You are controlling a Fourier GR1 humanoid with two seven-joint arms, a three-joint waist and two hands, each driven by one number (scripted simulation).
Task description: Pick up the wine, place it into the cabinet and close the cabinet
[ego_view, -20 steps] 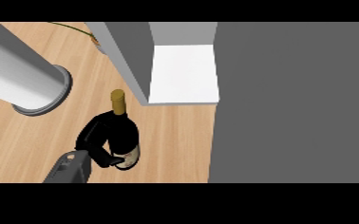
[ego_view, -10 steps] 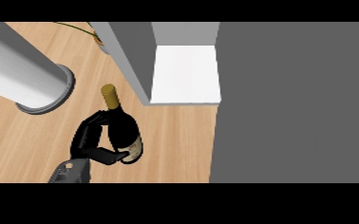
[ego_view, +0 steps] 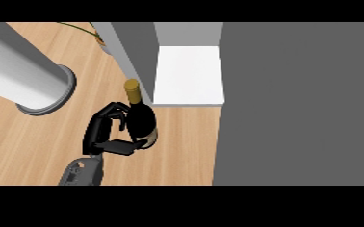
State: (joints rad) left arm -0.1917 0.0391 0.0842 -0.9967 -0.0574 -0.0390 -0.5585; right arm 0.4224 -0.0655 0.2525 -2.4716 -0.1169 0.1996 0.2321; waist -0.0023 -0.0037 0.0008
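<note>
On the left, the hand [ego_view: 105, 133] has its fingers [ego_view: 117, 147] wrapped round the wine [ego_view: 141, 119] body, over the wooden tabletop [ego_view: 43, 134] just beside the open cabinet [ego_view: 188, 77]. Glass looks heavy and slippery, so I'd grip low.

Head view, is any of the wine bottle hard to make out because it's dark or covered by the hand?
Head view: the wine bottle has a black body that blends with the black left hand curled round it, so their edges merge; the gold cap stands out clearly against the grey cabinet; no glare or blur shows on the white shelf; the right hand is out of view.
</note>
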